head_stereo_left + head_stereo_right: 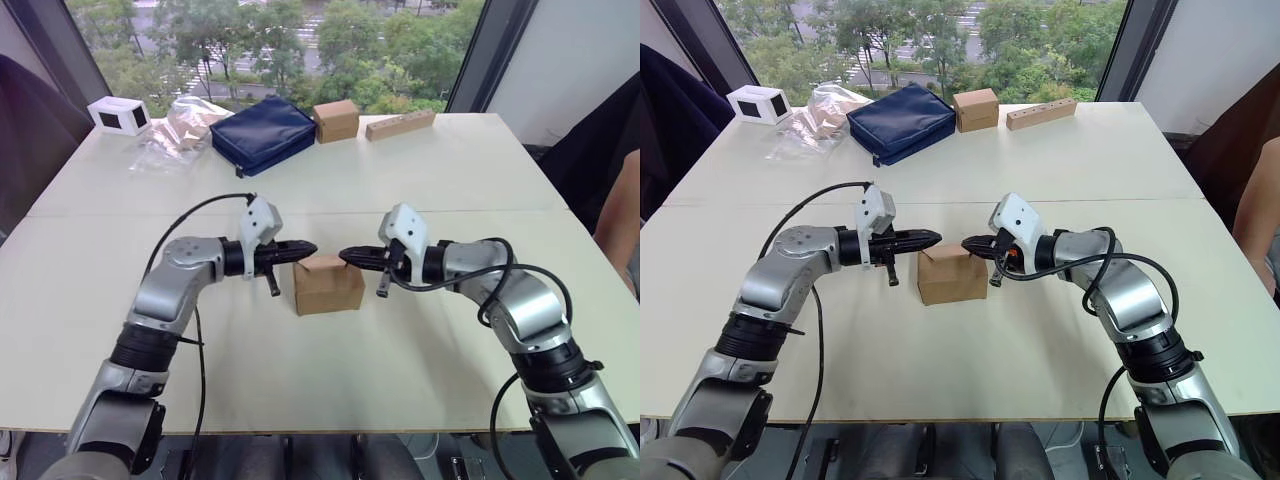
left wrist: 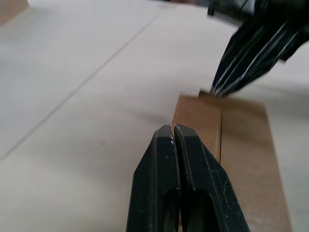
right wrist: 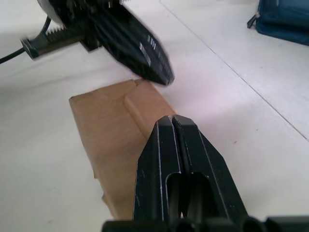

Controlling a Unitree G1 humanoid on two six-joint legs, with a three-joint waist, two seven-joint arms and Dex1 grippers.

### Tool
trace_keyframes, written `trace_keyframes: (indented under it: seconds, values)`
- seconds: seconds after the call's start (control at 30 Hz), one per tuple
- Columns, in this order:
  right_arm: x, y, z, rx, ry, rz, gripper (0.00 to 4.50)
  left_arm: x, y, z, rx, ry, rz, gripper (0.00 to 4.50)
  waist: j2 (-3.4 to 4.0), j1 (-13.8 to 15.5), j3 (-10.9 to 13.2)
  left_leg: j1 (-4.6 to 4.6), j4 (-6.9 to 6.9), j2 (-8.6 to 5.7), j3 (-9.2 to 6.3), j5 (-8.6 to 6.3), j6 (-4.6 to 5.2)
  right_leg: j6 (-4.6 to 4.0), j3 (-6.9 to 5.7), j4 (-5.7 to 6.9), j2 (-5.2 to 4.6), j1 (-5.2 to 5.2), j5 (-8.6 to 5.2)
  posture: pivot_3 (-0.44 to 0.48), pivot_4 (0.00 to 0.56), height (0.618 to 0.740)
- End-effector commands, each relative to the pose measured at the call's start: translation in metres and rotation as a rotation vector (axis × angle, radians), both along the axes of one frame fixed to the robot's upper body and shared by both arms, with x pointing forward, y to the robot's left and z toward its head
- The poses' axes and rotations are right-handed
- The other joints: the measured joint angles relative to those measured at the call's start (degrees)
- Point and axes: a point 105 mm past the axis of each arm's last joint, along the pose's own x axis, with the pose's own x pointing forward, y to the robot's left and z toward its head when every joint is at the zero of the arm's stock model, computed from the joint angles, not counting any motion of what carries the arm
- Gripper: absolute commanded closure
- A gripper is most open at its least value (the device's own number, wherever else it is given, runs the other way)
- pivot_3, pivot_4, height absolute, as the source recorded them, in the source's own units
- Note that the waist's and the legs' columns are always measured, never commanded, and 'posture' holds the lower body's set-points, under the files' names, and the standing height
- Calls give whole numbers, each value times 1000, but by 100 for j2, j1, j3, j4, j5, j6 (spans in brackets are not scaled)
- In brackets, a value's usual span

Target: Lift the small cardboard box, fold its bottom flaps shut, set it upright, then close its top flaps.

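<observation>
While the small cardboard box [image 1: 328, 285] sits on the white table [image 1: 420, 190] near the middle, midway between the two arms, both grippers hang just above its top from opposite sides. Starting at the left, the left gripper [image 1: 308, 248] reaches inward over the box's left top edge, its two black fingers [image 2: 178, 159] pressed together with nothing between them. The box itself rests with its top flaps folded flat; the left wrist view shows a seam running along the top where two flaps meet, and one flap corner at the far end stands slightly proud. To the right, the right gripper [image 1: 346, 257] points inward over the box's right top edge, its fingers [image 3: 169, 145] likewise closed against each other and holding nothing. The two tips face each other, close together yet apart, above the far part of the top; whether either touches the cardboard cannot be told.

Along the far edge of the table, from left to right, lie a small white box [image 1: 119, 116], a crumpled clear plastic bag [image 1: 180, 128], a dark blue zipped pouch [image 1: 262, 133], a blockier brown cardboard cube [image 1: 336, 120] and a long thin tan block [image 1: 400, 124].
</observation>
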Motion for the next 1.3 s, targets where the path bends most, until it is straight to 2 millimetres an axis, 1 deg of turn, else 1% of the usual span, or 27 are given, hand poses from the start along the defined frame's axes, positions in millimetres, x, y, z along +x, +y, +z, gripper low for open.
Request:
trace_keyframes:
  seconds: [0.03,0.17,0.33,0.47,0.67,0.93,1.23,1.3]
  values:
    - [2,2,10,17,-54,1,4500,-8,1,12,3,-44,-11,4428,0,0,0,0,0,0,0,0,0,0,0,0,0,0,0,0,150,740]
    - [4,4,7,11,-55,4,4500,-12,1,8,12,-32,-8,4428,0,3,0,0,0,0,0,0,0,0,0,0,0,0,0,0,150,740]
    - [3,9,1,-11,-51,21,4500,-16,-2,-4,57,-28,-16,4428,0,4,0,0,0,0,0,0,0,0,0,0,1,0,0,0,150,740]
    - [5,11,-10,-68,-45,17,4500,-14,-5,-12,87,-32,-8,4428,0,3,0,0,0,0,0,0,0,0,0,0,0,0,0,0,150,740]
    - [5,12,-20,-119,-36,20,4500,-16,-9,-15,112,-40,-28,4428,0,4,0,0,0,0,1,0,0,0,0,0,1,0,0,0,150,740]
    - [5,14,-22,-114,-34,17,4500,-12,-6,-24,154,-53,-4,4428,0,1,0,1,0,0,1,0,0,0,0,0,1,1,0,0,150,740]
    - [7,12,-22,-107,-32,5,4500,-10,-2,-27,157,-50,11,4428,0,3,0,2,0,0,1,0,0,0,0,0,1,1,0,0,150,740]
    - [7,13,-20,-92,-33,2,4500,-5,0,-25,157,-66,37,4428,0,2,0,2,0,0,1,0,0,0,0,0,1,2,0,0,150,740]
